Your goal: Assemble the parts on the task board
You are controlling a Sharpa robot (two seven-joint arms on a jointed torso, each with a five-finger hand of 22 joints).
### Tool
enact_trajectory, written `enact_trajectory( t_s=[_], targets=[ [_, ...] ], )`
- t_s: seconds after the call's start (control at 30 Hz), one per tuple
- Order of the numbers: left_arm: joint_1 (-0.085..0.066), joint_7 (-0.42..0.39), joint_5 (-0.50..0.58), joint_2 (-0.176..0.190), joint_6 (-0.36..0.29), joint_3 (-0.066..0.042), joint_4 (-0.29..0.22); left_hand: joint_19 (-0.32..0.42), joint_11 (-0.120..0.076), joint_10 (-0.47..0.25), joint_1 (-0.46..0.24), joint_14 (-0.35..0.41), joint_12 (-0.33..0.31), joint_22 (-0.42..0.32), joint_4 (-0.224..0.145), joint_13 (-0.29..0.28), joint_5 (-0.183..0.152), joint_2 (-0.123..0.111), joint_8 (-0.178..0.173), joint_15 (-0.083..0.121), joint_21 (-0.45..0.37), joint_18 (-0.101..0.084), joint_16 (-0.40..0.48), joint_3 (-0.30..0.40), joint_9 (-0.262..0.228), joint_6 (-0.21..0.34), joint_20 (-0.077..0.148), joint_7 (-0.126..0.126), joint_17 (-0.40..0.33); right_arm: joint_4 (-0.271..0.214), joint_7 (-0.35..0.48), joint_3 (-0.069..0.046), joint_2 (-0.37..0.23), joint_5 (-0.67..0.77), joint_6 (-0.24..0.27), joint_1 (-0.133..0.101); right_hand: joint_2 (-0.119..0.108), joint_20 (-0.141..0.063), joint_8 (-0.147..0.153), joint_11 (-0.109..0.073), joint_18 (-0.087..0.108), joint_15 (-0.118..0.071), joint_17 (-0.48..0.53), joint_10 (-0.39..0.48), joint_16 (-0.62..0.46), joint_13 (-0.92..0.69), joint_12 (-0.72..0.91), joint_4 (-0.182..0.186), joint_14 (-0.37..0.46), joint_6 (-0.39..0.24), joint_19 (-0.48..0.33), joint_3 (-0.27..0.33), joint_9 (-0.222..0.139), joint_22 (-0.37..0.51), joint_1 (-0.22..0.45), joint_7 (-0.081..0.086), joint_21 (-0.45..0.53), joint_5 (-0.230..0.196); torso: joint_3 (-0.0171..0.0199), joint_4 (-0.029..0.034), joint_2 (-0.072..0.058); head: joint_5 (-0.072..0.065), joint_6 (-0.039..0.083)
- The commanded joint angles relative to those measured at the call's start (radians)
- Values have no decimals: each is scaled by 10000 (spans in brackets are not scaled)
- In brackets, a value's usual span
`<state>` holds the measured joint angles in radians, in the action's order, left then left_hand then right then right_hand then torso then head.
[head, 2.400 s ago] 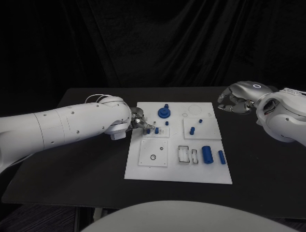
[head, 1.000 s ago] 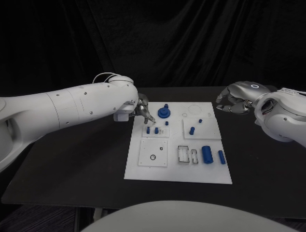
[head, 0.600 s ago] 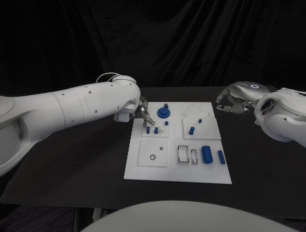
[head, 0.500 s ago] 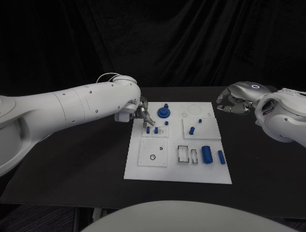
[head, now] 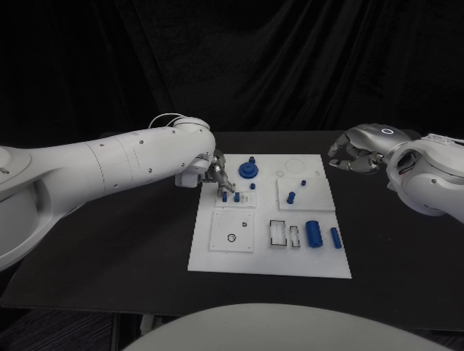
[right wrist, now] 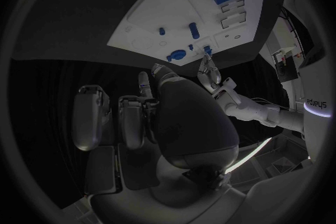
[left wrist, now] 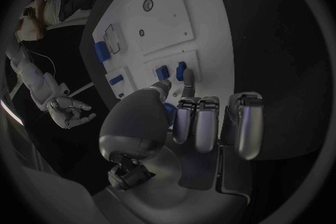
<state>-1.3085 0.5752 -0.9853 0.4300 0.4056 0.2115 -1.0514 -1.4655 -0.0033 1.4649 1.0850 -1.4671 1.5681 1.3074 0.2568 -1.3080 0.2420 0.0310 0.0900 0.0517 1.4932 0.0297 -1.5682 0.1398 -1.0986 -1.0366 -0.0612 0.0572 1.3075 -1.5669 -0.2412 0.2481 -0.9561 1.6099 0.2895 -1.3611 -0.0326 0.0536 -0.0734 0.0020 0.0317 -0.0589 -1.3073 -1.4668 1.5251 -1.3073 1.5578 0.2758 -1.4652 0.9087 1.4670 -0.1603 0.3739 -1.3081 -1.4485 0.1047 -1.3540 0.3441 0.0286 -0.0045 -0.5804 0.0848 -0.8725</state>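
The white task board [head: 270, 260] lies mid-table. Two blue pegs [head: 230, 197] stand in its upper-left block, and a blue round part [head: 249, 171] sits just beyond them. My left hand [head: 214, 172] hovers at the board's far-left edge, beside the round part and above the pegs [left wrist: 171, 71]. Its fingers [left wrist: 210, 120] are curled in and it holds nothing. My right hand [head: 353, 156] hangs off the board's far-right corner, with fingers [right wrist: 133, 117] curled and nothing in it. A thick blue cylinder [head: 315, 233] and a thinner one [head: 337, 237] lie at the board's near right.
Small blue pegs [head: 292, 196] stand in the upper-right block. The lower-left block has a round hole [head: 232, 238], and rectangular slots [head: 279, 233] sit beside it. Bare black table lies on both sides of the board and in front of it.
Since 2.4 s ago my left hand has shifted only a little, at the same height, and is still just above the two pegs. The right hand has not moved.
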Motion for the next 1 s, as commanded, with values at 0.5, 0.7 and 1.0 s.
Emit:
enact_trajectory(
  t_s=[0.5, 0.7, 1.0],
  targets=[
    [151, -85, 92, -64, 123, -8, 61, -405, -94, 1059, 506, -1037, 27, 2202, -403, -2628, 1355, -48, 66, 92, -144, -19, -26, 487, -317, 274, 91, -22, 2633, -32, -205, -7, -26, 41, -60, 20, -18, -24, 32, 11, 166, -9, -2290, -917, 4, -2530, 26, -9, -942, 30, 167, -46, -14, -1988, -6, -66, 6, 71, 16, 8, 6, 8, -2],
    [170, -92, 93, -49, 154, -8, 53, -395, -100, 1059, 556, -1037, 27, 2202, -519, -2628, 1608, -96, 61, 96, -166, -14, -26, 728, -351, 296, 99, -22, 2633, -34, -215, -7, -28, 41, -26, 20, -18, -24, 32, 11, 166, -9, -2290, -917, 4, -2530, 26, -9, -942, 30, 167, -46, -14, -1988, -6, -66, 6, 71, 11, -2, 2, 26, -2],
    [201, -186, 97, 54, -152, -8, -199, -400, -139, 1059, 672, -1037, 27, 2219, -909, -2628, 1944, -218, 124, 130, -176, -14, -26, 1427, -472, 262, 128, -67, 2633, -27, -246, -8, -22, 41, 105, 20, -4, -26, 31, 9, 171, -11, -2279, -909, -12, -2523, 19, -20, -938, 34, 158, -67, -16, -1982, -22, -66, 29, 86, 18, 3, 2, 16, -2]
  ],
)
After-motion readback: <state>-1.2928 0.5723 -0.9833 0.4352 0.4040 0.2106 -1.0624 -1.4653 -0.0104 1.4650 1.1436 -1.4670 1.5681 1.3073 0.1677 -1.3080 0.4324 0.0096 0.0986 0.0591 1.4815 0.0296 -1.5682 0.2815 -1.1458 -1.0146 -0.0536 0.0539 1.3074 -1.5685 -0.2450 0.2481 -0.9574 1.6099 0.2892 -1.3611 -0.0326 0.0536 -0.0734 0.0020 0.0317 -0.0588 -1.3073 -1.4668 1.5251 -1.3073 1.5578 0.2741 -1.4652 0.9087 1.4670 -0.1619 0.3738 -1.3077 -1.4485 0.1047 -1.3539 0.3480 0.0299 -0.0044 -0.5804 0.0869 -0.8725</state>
